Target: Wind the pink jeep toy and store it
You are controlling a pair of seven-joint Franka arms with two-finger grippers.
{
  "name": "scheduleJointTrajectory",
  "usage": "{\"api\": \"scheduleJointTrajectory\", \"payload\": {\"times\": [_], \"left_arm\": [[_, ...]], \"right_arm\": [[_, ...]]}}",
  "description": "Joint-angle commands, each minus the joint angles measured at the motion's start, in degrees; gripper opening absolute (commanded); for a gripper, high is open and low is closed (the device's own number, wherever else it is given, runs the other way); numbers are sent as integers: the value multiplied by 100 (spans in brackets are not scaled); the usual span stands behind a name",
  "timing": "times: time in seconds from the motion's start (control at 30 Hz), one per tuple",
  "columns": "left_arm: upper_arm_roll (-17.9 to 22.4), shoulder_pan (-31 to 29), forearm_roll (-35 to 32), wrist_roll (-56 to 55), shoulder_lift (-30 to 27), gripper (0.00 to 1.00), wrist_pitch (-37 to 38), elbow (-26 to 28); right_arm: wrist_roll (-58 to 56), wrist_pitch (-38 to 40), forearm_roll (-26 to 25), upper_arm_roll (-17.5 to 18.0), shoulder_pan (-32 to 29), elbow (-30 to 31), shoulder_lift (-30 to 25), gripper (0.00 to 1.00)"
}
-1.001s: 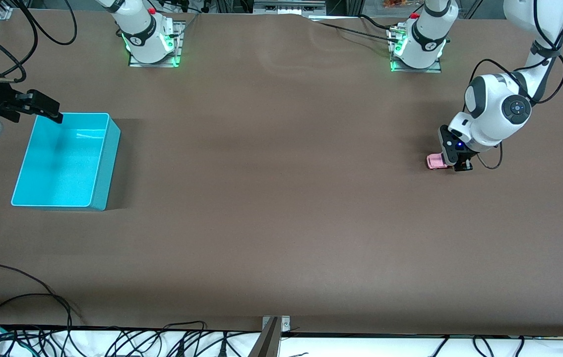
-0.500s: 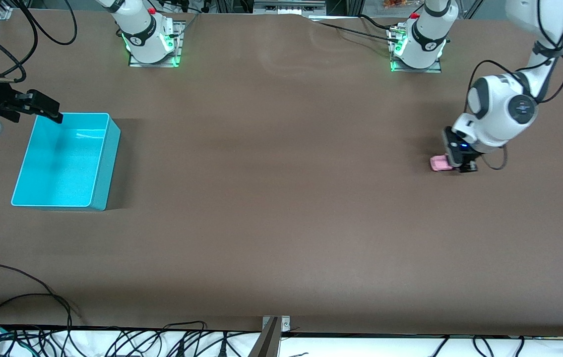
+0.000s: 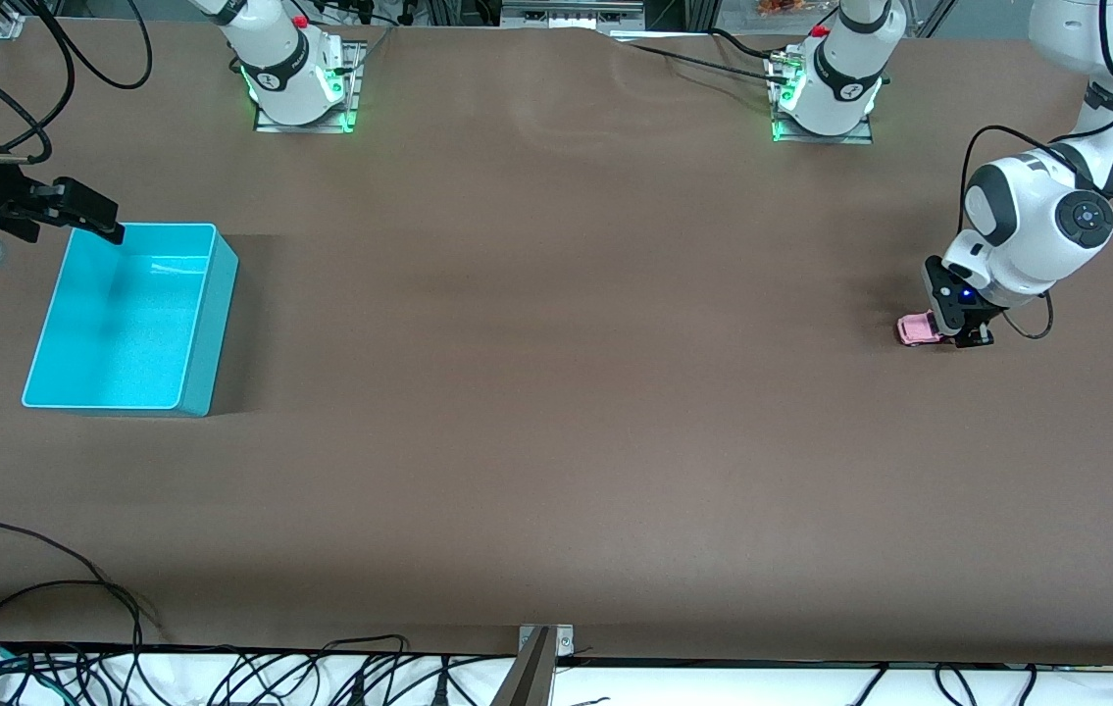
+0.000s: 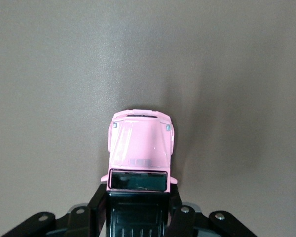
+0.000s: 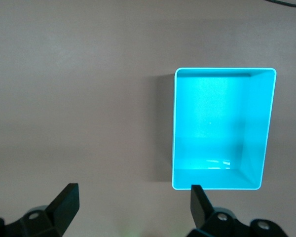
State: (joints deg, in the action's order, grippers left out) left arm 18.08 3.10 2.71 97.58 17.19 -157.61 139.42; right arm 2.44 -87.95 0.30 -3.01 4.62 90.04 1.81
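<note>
The pink jeep toy (image 3: 916, 328) sits low on the brown table near the left arm's end. My left gripper (image 3: 958, 331) is shut on its black-roofed rear half. In the left wrist view the pink hood (image 4: 140, 145) sticks out ahead of my left gripper (image 4: 138, 212), with black fingers (image 4: 96, 210) against both sides. The turquoise bin (image 3: 125, 324) stands empty at the right arm's end. My right gripper (image 3: 90, 214) waits open and empty over the bin's corner farthest from the front camera. In the right wrist view, my right gripper (image 5: 133, 195) shows below the bin (image 5: 222, 128).
Both arm bases (image 3: 299, 78) stand along the table edge farthest from the front camera. Cables (image 3: 46, 608) lie along the table edge nearest that camera. Bare brown tabletop (image 3: 556, 324) stretches between the bin and the jeep.
My left gripper has dragged the pink jeep along the table toward the left arm's end. The right arm and the bin have not moved.
</note>
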Motion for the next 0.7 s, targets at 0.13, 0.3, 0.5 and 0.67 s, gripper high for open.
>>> {"api": "scheduleJointTrajectory", "payload": {"times": [0.13,0.3,0.5,0.67], "left_arm": [[240,-82,248,683,531,5,-332,-266],[292,-108,239,709,540,5,-332,-266],[310,-257,204,797,540,6,-341,-275],[442,-354,178,1184,558,5,-341,-389]], "right_arm": [[46,-29,58,2,-14,5,-32,100],[46,-29,58,2,-14,5,-32,100],[46,-29,58,2,-14,5,-32,100],[46,-29,58,2,-14,5,-32,100]]}}
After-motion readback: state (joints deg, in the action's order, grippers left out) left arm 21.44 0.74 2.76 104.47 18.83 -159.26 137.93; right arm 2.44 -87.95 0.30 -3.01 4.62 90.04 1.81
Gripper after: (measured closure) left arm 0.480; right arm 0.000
